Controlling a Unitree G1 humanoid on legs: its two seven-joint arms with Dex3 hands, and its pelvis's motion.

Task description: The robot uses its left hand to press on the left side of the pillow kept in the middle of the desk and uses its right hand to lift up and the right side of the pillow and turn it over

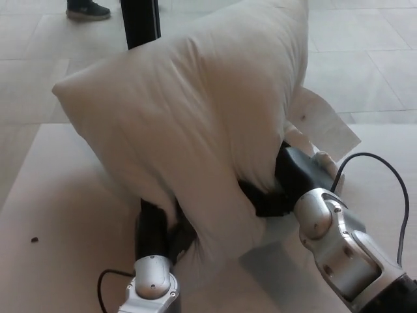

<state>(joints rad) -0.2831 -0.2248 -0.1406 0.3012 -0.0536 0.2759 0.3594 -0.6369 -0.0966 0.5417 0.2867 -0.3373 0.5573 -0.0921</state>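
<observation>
Here we count one pillow, white and plump, standing tipped up on edge over the middle of the pale counter, its upper corner reaching the top of the picture and its left corner jutting out over the counter's far left part. Two robot arms come in from below, one on each side. The left hand is pushed in under the pillow's lower left fold, touching the fabric; the cloth hides its fingers, so we cannot tell how far they are closed or whether they pinch anything. The right hand is buried in the pillow's right side, black parts pressed into the fabric where it creases inward, and there too the fingers are covered (we cannot say whether they grasp the cloth or merely bear against it).

Around this we see one white tag sticking out from the pillow's right edge, one black cable looping over the right forearm, and a second cable curling beside the left wrist. One small dark speck lies on the counter at the left, well apart from the pillow. Behind the pillow stands one black post on the tiled floor, and one shoe of a person shows at the top edge. The pillow blocks most of the counter's middle.
</observation>
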